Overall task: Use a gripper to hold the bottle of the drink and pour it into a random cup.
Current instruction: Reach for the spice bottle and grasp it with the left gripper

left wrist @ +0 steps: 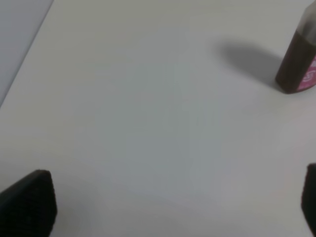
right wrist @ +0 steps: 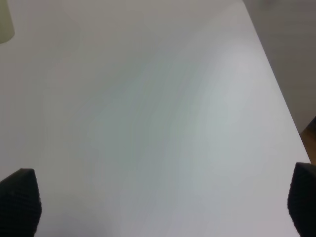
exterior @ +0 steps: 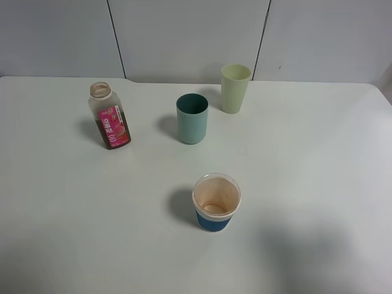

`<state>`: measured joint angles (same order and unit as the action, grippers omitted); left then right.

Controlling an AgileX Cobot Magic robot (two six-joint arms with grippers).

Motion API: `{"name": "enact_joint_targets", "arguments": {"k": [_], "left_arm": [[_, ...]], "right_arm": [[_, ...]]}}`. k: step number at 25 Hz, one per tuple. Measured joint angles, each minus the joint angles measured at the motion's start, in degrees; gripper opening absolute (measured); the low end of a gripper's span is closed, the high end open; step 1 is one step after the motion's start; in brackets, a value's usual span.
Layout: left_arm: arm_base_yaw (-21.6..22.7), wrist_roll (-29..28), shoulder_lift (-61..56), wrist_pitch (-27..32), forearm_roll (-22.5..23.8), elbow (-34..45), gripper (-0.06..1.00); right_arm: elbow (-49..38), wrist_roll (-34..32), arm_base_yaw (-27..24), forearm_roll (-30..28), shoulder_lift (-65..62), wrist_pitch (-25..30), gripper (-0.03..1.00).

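Item: small clear plastic bottle [exterior: 110, 117], pink-red label, capless, upright on the white table [exterior: 306, 184], well apart from the teal plastic tumbler [exterior: 192, 118].
Left jaws, right jaws: wide apart, empty.
Hazard: an off-centre closing topples the bottle and spills the brown drink [left wrist: 292, 59]; fill level unclear.

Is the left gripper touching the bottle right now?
Apart. In the left wrist view the left gripper is open, with bare table between it and the bottle.
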<state>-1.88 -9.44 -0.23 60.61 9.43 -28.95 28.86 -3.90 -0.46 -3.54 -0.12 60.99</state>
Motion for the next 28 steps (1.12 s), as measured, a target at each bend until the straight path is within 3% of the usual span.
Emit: {"name": "enact_joint_targets", "arguments": {"k": [28], "left_arm": [[0.0,0.0,0.0,0.0,0.0,0.0,0.98]], "right_arm": [[0.0,0.0,0.0,0.0,0.0,0.0,1.0]]}}
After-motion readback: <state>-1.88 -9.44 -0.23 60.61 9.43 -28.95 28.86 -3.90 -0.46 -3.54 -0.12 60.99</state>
